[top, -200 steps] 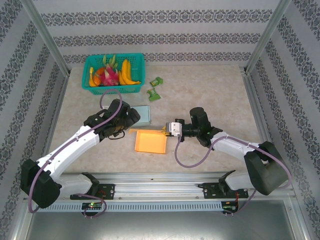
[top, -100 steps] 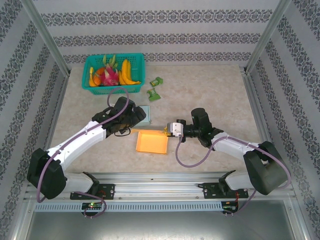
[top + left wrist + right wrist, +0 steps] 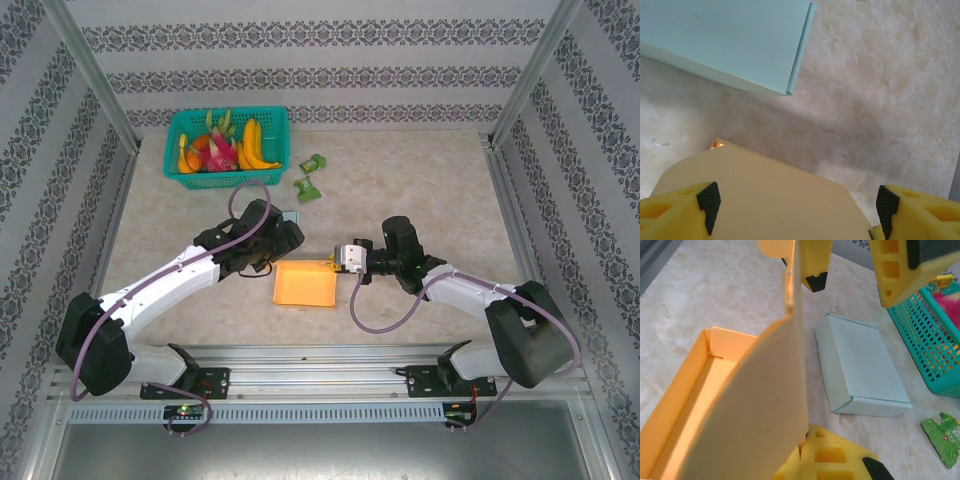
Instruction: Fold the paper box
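The orange paper box (image 3: 305, 285) lies open on the table between the arms, its tray (image 3: 687, 395) seen from the inside. My right gripper (image 3: 335, 262) is shut on the box's side flap (image 3: 765, 405) and holds it upright, the grip (image 3: 810, 452) at the flap's lower edge. My left gripper (image 3: 285, 240) hovers at the box's far edge, open, its fingertips (image 3: 707, 200) wide apart. From the right wrist, the left gripper (image 3: 850, 285) is to the right of the flap's upper end.
A light blue closed box (image 3: 860, 365) lies just beyond the orange one, largely under the left arm (image 3: 290, 215). A teal basket (image 3: 190, 165) of fruit stands at the back left. Two green packets (image 3: 308, 187) lie to its right.
The left arm has swung right and nearer, bringing its gripper over the light blue box to the orange box's flap, jaws narrowing slightly. The right gripper keeps its hold.
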You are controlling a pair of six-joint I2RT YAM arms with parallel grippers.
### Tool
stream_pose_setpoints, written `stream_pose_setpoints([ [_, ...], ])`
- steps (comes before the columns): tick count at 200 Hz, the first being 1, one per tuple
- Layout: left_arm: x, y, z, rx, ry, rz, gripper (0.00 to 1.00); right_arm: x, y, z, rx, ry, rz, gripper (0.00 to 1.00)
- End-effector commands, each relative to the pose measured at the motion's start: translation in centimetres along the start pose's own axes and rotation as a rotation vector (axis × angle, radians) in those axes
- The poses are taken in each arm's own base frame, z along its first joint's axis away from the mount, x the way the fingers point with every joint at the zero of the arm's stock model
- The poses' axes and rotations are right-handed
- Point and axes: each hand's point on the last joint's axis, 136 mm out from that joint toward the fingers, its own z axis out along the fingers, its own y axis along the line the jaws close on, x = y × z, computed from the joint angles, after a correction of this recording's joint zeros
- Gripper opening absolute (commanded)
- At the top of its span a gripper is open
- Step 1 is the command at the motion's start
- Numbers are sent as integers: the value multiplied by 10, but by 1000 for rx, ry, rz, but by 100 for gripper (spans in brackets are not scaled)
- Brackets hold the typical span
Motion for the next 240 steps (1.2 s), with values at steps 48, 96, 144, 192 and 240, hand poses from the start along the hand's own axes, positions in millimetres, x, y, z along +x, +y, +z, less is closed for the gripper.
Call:
stream_pose_setpoints([
  [48,-26,15,-14,-101,-84,119,91,4,4,-1,0,-1,4,0],
  [96,-24,25,7,-122,-57,120,92,7,6,0,-3,3,9,0],
  [144,-4,17,26,-63,33,67,92,10,5,1,1,15,14,0],
  [192,18,3,26,-39,92,41,92,14,5,2,4,26,19,0],
  [240,28,-15,16,-3,73,65,89,15,9,3,-6,37,6,0],
])
